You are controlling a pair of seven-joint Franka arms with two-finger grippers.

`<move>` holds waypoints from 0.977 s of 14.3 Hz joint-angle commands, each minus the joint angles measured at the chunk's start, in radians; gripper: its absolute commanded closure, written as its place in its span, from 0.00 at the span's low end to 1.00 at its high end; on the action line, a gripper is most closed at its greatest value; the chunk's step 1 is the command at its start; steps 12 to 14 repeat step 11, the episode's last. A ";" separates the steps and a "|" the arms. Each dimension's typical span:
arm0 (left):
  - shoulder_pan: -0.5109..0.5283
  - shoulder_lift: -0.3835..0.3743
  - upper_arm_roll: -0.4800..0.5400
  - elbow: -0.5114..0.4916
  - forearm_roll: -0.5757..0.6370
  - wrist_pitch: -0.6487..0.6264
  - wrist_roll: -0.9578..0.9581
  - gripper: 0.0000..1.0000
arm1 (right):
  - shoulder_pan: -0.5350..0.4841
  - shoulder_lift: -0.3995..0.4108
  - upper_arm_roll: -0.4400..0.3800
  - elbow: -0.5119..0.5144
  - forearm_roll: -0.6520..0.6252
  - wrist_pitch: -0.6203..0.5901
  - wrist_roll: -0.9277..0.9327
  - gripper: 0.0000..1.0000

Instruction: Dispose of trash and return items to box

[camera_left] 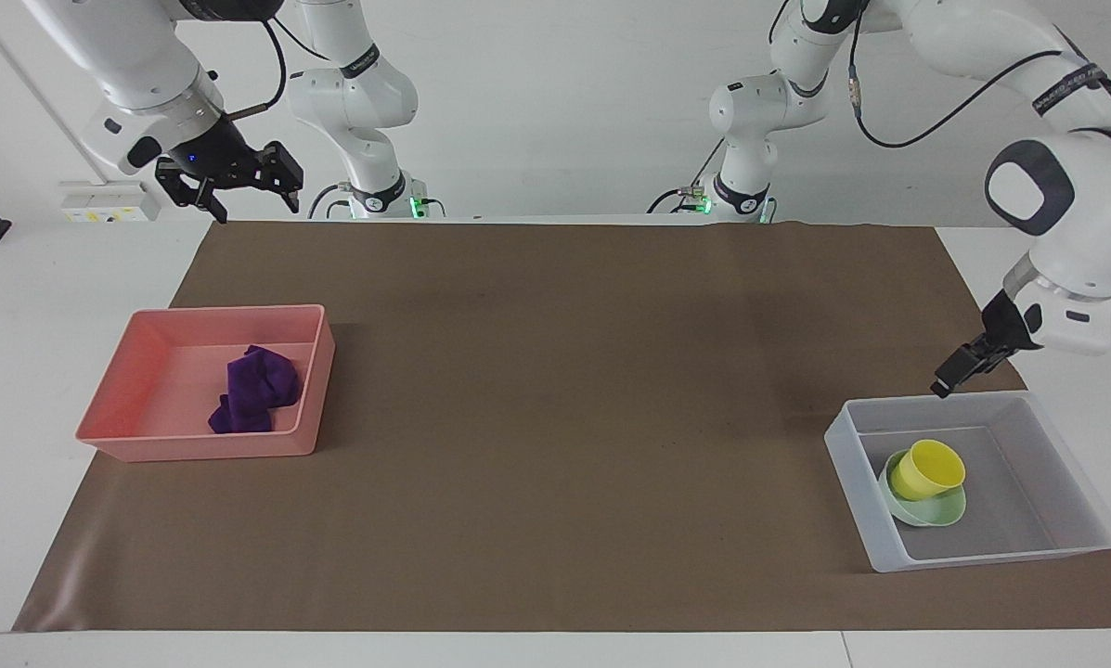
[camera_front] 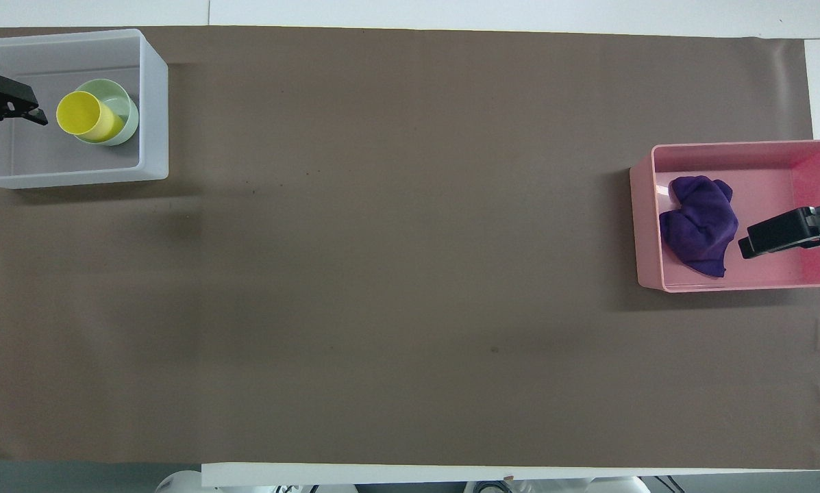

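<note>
Yellow cup (camera_left: 928, 469) sits tilted in round bowl (camera_left: 926, 510).

Colours we see on the table

We see a yellow cup (camera_left: 928, 468) in a mint-green bowl (camera_left: 926, 508), both in a translucent grey-white tray (camera_left: 857, 464). A deep purple cloth (camera_left: 251, 390) lies in a pink tray (camera_left: 198, 447). A plain brown mat (camera_left: 555, 371) covers the white table (camera_left: 35, 297). Both white arms end in black grippers, the left (camera_left: 947, 378) and the right (camera_left: 227, 181).
</note>
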 commanded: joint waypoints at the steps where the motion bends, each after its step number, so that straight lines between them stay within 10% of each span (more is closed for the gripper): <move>1: -0.043 -0.158 0.006 -0.083 0.025 -0.109 0.077 0.00 | -0.012 -0.017 0.002 -0.024 -0.002 0.014 0.002 0.00; 14: -0.090 -0.258 0.003 -0.055 0.030 -0.211 0.278 0.00 | -0.009 -0.018 0.002 -0.025 -0.002 0.014 0.002 0.00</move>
